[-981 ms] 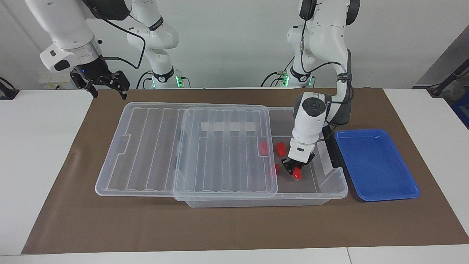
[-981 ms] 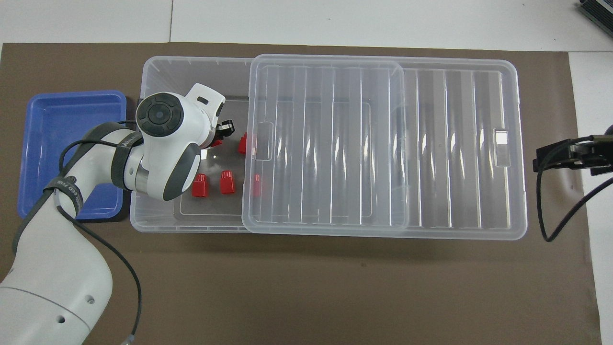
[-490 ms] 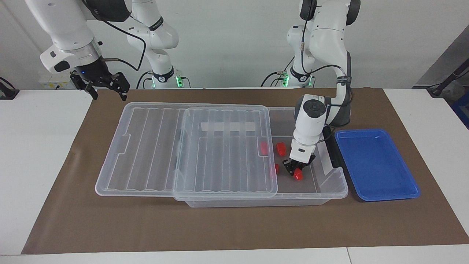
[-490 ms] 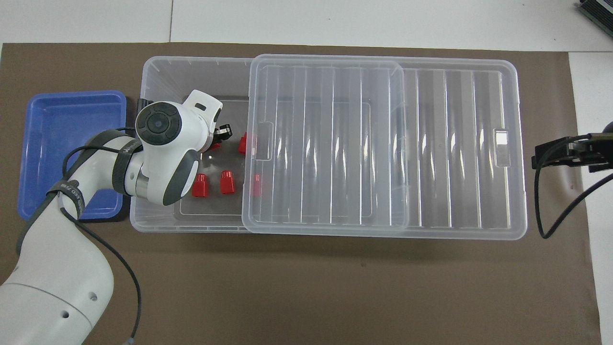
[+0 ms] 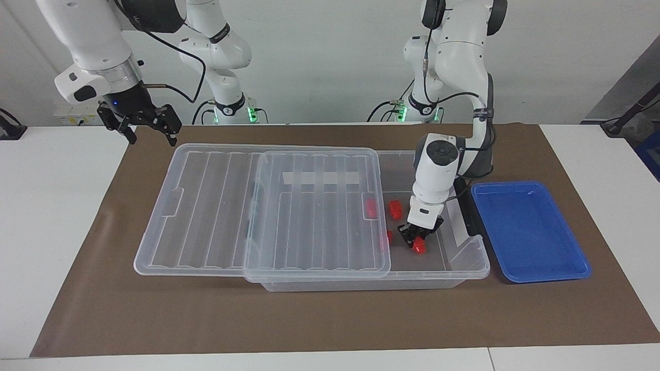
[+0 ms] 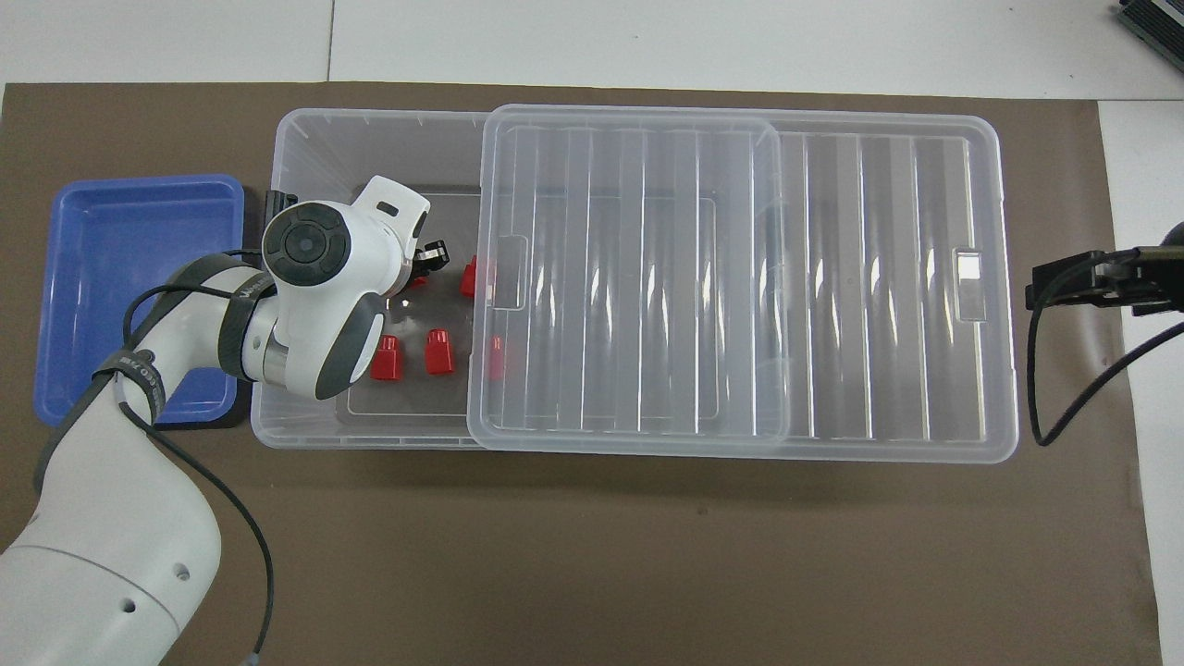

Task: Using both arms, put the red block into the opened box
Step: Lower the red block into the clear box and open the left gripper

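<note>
The clear box [image 5: 466,268] lies on the brown mat with its ribbed lid [image 5: 206,206] slid toward the right arm's end, so the end beside the blue tray stands uncovered. My left gripper [image 5: 416,239] reaches down into that uncovered end, shut on a red block [image 5: 419,247] low over the box floor. From overhead the wrist hides most of this block [image 6: 416,280]. Three other red blocks [image 6: 386,358] [image 6: 438,351] [image 6: 470,276] lie on the floor nearby. My right gripper [image 5: 151,135] hangs open over the mat by the lid's end, holding nothing.
A shallow blue tray [image 5: 531,232] sits beside the box at the left arm's end. One more red block [image 6: 497,358] shows through the lid's edge. A white tape strip [image 5: 320,178] runs along the box wall nearest the robots.
The left wrist has sunk slightly into the box, still gripping the block. The right gripper has shifted a little beside the lid's end.
</note>
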You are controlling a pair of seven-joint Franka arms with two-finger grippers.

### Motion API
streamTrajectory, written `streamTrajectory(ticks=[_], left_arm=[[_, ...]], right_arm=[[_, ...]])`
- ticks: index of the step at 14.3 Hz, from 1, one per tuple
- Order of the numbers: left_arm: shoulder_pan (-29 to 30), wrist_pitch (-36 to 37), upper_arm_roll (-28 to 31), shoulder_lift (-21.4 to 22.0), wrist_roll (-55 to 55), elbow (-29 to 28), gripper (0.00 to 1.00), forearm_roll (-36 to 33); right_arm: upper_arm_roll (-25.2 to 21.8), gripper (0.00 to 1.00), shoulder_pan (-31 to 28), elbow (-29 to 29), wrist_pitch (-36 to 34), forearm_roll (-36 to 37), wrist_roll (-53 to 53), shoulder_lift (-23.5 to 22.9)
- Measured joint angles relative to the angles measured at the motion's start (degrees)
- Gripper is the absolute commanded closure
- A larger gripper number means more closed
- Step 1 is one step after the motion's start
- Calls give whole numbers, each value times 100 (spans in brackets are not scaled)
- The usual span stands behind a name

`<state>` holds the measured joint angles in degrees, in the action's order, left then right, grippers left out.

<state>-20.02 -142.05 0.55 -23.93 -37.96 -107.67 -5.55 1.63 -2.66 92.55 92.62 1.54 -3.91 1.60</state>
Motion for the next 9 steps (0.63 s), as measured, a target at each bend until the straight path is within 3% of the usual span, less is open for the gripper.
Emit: streamTrajectory(ticks=[1,3,4,5,6,9], left_arm=[[0,-26,1,0,0,-14,100,0],[0,-72,1,0,0,-37,100,-19],[0,-90,1,0,0,-44,84,-44],[0,-99,1,0,0,-46,49,-59],[0,-104,1,0,0,-47,28,-72],[0,-118,7,-16,0,-77,20,-95]], right_arm=[[-17,41,-2,37,61,0,0,0],[-52,59,-14,92,164,0,0,-7],[-67,61,-29,122,264,1,0,-17],[-84,67,-56,156,396,1,0,-42],[-119,67,-74,186,540,1,0,-85],[-260,66,-80,213,896,1,0,-322]])
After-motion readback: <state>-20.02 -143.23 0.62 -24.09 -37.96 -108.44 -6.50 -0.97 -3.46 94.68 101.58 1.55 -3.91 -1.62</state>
